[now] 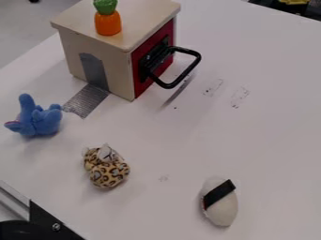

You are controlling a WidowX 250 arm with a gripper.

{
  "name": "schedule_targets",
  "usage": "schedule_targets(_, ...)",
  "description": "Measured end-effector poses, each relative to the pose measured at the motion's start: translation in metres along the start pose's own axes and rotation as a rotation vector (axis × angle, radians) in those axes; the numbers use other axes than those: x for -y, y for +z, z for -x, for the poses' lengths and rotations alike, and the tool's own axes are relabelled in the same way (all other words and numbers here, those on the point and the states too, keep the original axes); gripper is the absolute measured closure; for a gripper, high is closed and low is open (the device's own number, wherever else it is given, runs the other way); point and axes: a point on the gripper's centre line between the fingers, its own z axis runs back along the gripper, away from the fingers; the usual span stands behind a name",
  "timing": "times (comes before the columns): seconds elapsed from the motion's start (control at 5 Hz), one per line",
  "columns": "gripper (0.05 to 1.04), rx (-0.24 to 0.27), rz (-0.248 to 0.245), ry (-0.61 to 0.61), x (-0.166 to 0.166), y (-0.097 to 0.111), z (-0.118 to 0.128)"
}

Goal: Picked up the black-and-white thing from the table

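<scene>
"Where is the black-and-white thing?"

"It's the soft white oval toy with a black band [224, 211]. It lies on the white counter [270, 136], low down and a bit to the right in the camera view. The band goes across it on a slant."

"And the tool? Is it wide or narrow?"

"I can't tell. I can't say if it holds a thing, either."

"What is near the white toy?"

"To its left, well apart, sits a tan plush toy with dark spots [108, 172]. More to the left and higher up is a blue plush toy [41, 123]. One part of it sticks up."

"What is the big thing at the top?"

"A pale wooden box [103, 42] with a red side. A bent black handle [184, 73] sticks out from the red side. A silver strip of tape [87, 101] goes from the box onto the counter."

"Is there a thing on the box?"

"Yes! A little orange toy with a green top [108, 23] stands up on its flat roof."

"What is down in the left corner?"

"A black part with a screw [47, 222], next to a metal rail [14, 199]. Up in the far right corner there is a yellow thing [293, 2], maybe in a black box, but that bit is cut off."
</scene>
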Motion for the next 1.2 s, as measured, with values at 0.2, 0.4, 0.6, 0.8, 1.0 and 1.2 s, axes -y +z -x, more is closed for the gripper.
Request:
schedule_targets(0.2,0.086,-0.037,0.021,0.003,0.001,-0.013,0.003)
schedule_targets(0.4,0.086,-0.066,0.03,-0.078,0.04,-0.026,0.008)
schedule_targets(0.6,0.086,-0.04,0.014,-0.215,0.097,-0.022,0.012)
schedule_targets(0.8,0.086,-0.051,-0.002,-0.314,0.144,-0.032,0.022)
schedule_targets(1.0,0.086,-0.085,0.005,-0.441,0.194,-0.058,0.036)
schedule_targets(1.2,0.086,-0.144,0.005,-0.497,0.221,-0.099,0.047)
